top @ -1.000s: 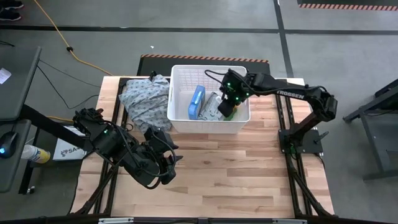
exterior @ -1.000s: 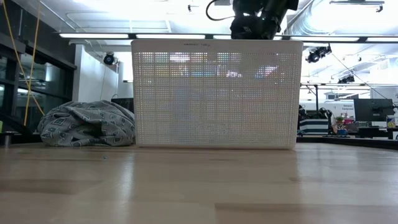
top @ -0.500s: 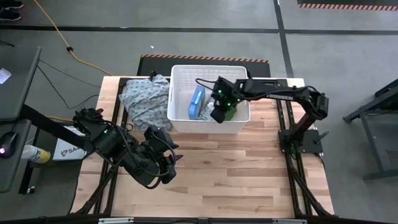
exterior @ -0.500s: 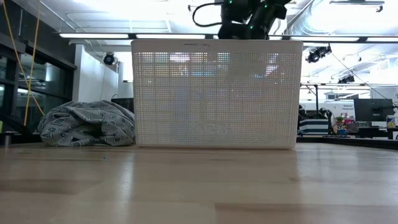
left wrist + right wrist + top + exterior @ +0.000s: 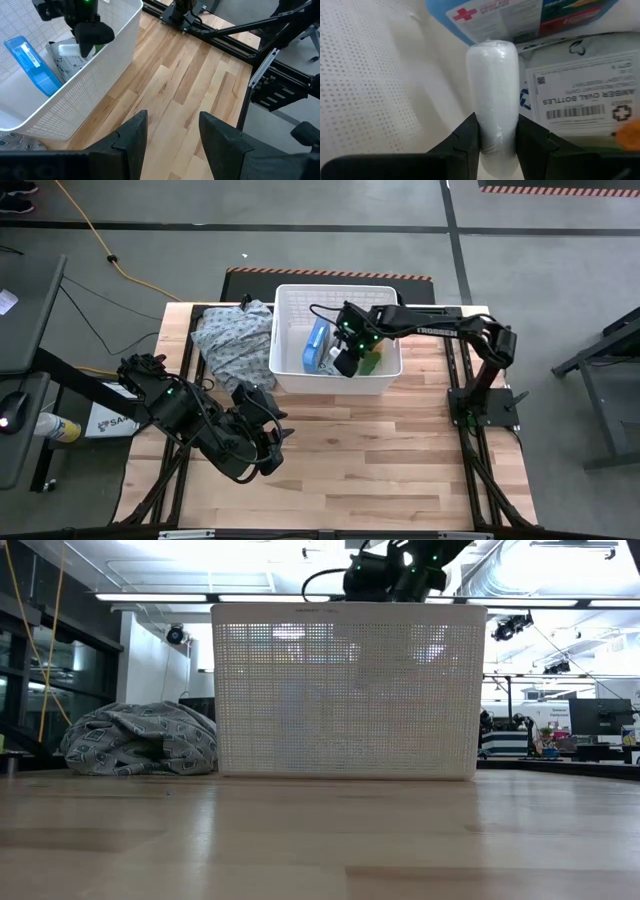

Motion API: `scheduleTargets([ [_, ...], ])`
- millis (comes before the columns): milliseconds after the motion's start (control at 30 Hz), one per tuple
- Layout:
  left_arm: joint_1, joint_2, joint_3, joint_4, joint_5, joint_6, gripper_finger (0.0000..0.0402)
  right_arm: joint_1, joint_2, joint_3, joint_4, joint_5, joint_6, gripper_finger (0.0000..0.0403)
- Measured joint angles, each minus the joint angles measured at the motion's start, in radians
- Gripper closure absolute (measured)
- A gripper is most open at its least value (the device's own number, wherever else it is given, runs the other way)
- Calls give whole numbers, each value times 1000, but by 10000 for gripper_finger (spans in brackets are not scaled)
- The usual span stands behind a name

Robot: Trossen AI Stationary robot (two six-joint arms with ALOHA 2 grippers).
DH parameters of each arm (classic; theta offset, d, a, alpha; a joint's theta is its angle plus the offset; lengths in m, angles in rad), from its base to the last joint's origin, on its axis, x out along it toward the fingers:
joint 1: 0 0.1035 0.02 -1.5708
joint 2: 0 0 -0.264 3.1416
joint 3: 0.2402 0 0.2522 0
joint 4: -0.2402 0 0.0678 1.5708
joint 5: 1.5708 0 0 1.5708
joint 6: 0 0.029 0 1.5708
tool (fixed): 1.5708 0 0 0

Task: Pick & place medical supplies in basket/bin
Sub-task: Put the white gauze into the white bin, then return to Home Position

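The right gripper [image 5: 343, 366] is inside the basket [image 5: 290, 300]. Its wrist view shows its fingers squeezing the white tube [image 5: 493, 95], with the blue-white packet [image 5: 520, 15] just past it. The left gripper [image 5: 170, 135] waits open over the table.

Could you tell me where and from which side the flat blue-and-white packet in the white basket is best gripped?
Probably by its upper long edge, from straight above: the flat blue-and-white packet stands tilted on edge inside the white gridded plastic basket, beside the grey-white soft pack, so only that top edge is exposed.
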Motion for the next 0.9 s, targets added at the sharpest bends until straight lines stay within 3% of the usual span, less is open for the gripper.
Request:
scheduleTargets([
  [500, 0, 0, 0, -6, 0, 0, 190, -25, 12, -2, 15, -49, -53, 303],
  [900, 0, 0, 0, -6, 0, 0, 190, -26, 12, -2, 36, -52, -77, 249],
])
